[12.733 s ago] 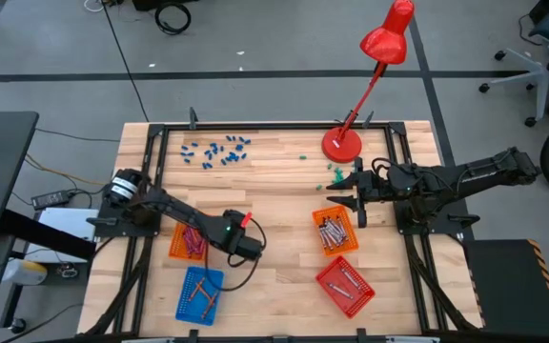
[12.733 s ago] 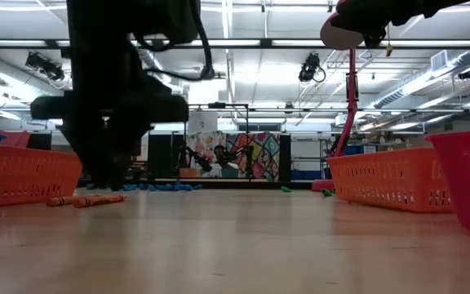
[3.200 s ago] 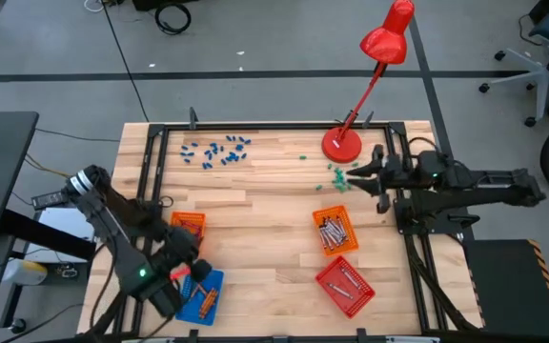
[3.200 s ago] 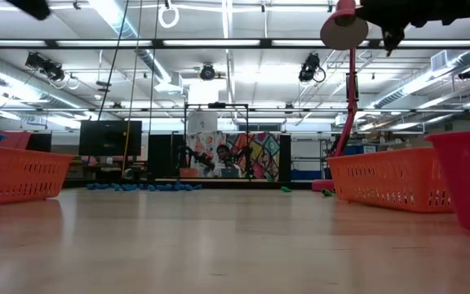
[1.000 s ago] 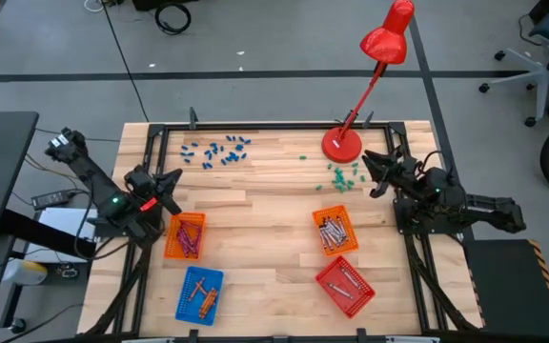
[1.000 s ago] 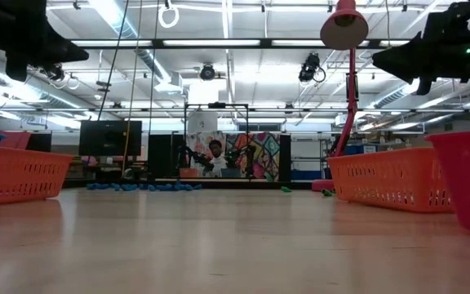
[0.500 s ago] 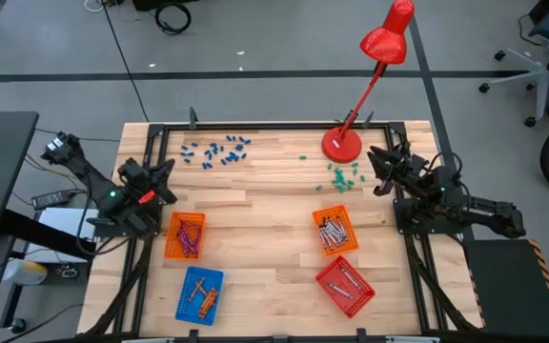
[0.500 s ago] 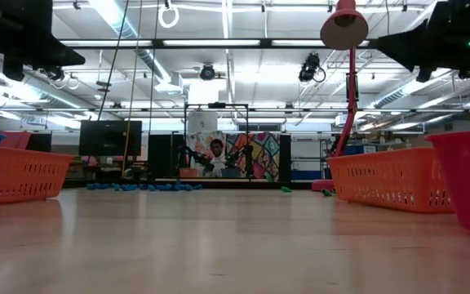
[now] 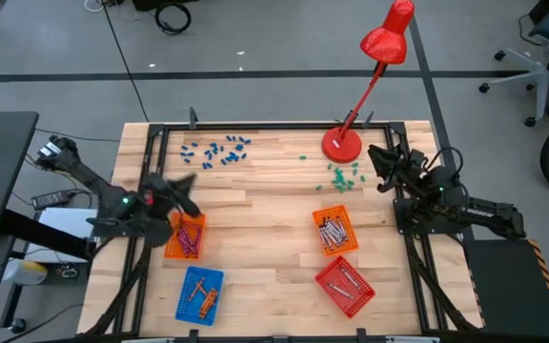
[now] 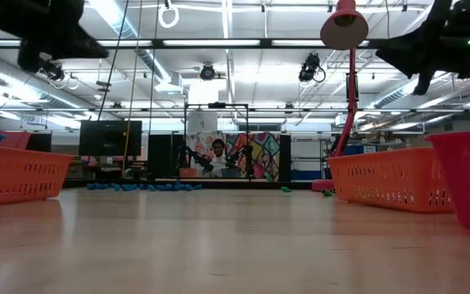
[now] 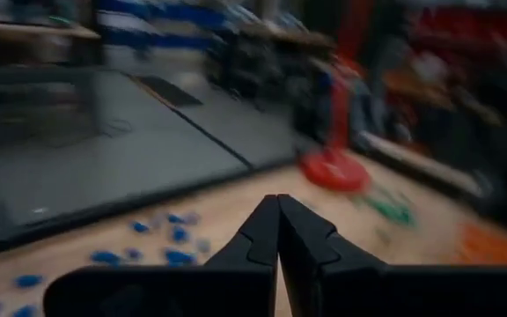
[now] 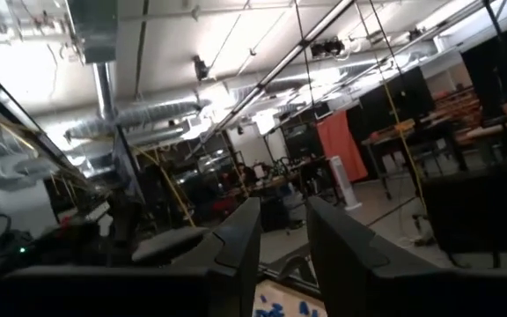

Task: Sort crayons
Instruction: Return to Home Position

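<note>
Crayons [image 9: 331, 232] sit in your baskets [image 9: 353, 227], well apart from the lamp [image 9: 341, 145]; your right gripper [image 9: 377, 157], fingers slightly apart, hovers beside it, your left gripper [image 9: 181, 187], fingers pressed together, well to its left

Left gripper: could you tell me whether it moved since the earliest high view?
Yes: the left gripper went from right of the left orange basket to its far end.

orange baskets [image 9: 350, 232] 2 | blue basket [image 9: 203, 276] 1 | red basket [image 9: 328, 275] 1 | lamp [image 9: 341, 145] 1
</note>
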`<state>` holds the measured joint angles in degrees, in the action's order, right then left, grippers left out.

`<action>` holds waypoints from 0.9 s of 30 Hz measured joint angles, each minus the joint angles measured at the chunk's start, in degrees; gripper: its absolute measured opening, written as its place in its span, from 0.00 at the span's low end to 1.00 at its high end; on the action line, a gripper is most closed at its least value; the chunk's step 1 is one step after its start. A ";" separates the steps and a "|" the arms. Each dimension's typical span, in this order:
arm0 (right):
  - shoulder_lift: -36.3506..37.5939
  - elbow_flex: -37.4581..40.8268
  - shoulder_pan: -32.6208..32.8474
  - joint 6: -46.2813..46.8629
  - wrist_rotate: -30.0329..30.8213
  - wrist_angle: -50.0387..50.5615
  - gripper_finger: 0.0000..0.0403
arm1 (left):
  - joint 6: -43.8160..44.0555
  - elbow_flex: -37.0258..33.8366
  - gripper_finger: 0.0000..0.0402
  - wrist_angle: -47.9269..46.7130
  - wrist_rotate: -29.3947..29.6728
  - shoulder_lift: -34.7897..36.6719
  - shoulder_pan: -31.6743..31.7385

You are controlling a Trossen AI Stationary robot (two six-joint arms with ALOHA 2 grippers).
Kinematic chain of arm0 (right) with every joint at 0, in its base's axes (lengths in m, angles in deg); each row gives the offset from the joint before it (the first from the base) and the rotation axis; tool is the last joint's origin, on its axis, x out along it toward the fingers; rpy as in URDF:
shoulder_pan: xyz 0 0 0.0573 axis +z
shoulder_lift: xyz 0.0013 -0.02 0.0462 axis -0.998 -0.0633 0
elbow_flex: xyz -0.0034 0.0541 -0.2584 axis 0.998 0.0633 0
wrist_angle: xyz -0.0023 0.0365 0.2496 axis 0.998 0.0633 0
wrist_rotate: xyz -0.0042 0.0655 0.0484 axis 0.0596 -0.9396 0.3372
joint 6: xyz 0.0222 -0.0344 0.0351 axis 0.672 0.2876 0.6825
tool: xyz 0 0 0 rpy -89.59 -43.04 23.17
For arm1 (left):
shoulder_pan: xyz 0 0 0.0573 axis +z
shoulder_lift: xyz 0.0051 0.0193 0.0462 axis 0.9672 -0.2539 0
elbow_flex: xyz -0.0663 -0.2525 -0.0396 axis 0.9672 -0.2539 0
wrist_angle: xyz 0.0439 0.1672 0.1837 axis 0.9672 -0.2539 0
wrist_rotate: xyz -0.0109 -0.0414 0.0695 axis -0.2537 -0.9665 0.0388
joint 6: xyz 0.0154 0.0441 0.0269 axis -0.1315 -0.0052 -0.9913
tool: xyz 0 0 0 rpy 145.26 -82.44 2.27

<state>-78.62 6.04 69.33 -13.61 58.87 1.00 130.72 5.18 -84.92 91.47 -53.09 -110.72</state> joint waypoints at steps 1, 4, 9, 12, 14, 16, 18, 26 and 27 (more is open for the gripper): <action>0.00 0.00 0.00 0.56 0.00 -0.47 0.25 | -6.74 0.00 0.03 6.45 -2.69 -1.78 -0.21; 0.03 0.00 0.00 1.14 -0.01 -0.79 0.25 | -27.09 0.00 0.03 24.91 -11.85 -7.45 0.04; 0.00 0.00 0.00 0.71 -0.09 -0.64 0.25 | -58.91 0.03 0.03 45.26 -39.86 -15.11 1.32; 0.00 0.00 0.00 0.69 -0.16 -0.65 0.25 | -63.96 -0.05 0.03 49.55 -49.27 -16.23 3.26; 0.01 0.00 0.00 0.63 -0.18 -0.66 0.25 | -66.11 0.02 0.03 49.59 -51.04 -15.29 5.21; 0.01 0.00 0.00 0.60 -0.18 -0.64 0.25 | -66.94 -0.02 0.03 48.34 -52.34 -13.01 6.95; 0.00 0.00 0.00 0.60 -0.16 -0.64 0.25 | -67.03 0.00 0.03 47.74 -56.27 -10.14 8.61; 0.01 0.00 0.00 0.60 -0.13 -0.63 0.25 | -68.18 -5.45 0.03 46.81 -64.95 0.21 12.72; 0.00 0.00 0.00 0.60 -0.13 -0.62 0.25 | -68.11 -7.92 0.03 48.28 -64.99 1.70 13.15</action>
<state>-78.62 6.04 69.33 -13.01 58.74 0.38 62.61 -2.74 -36.64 26.48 -51.39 -97.58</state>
